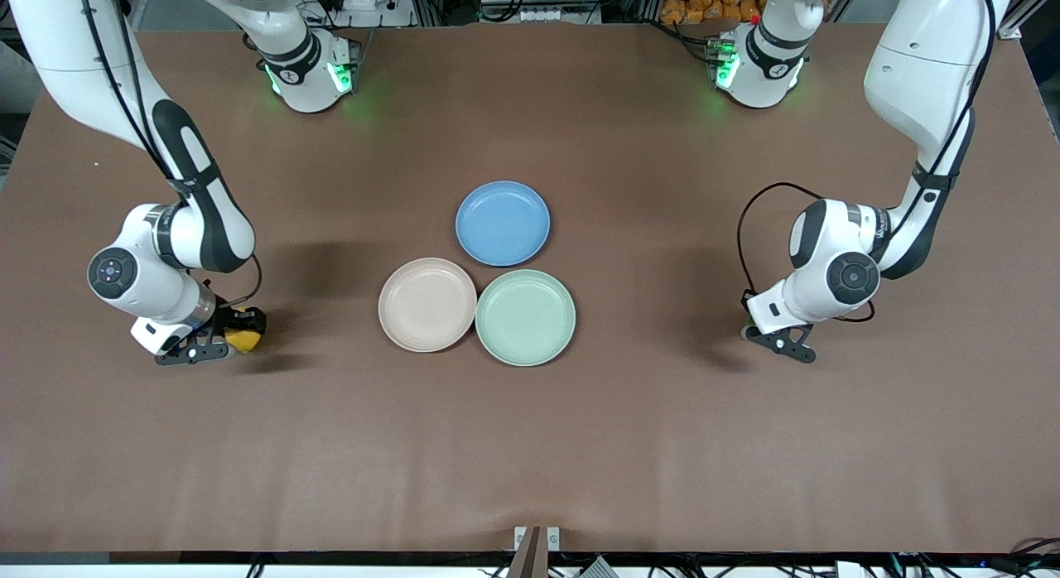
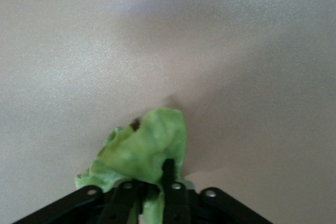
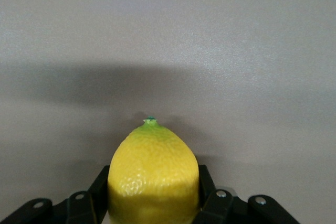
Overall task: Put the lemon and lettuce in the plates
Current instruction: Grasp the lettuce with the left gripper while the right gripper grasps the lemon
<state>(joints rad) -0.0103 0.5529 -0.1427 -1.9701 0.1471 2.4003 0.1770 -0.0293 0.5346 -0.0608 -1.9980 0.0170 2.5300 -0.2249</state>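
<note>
While right gripper (image 3: pixel 152 203) clamps lemon (image 3: pixel 152 177), left gripper (image 2: pixel 149 195) pinches lettuce (image 2: pixel 144 150)

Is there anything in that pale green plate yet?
Empty. The green plate shows only its bare surface; the lemon is in the right gripper, and the lettuce in the left gripper.

A: Any text to read here?

B: Hardly any. The left arm (image 1: pixel 878 230) carries a small dark marking on its white wrist link, but the letters are too small to make out.

A: And the plates, the lemon, the lettuce?

B: No labels, brands or numbers on them. The tabletop (image 1: pixel 530 445) bears no writing either.

A: The wrist views?

B: Nothing legible in either one.
</note>
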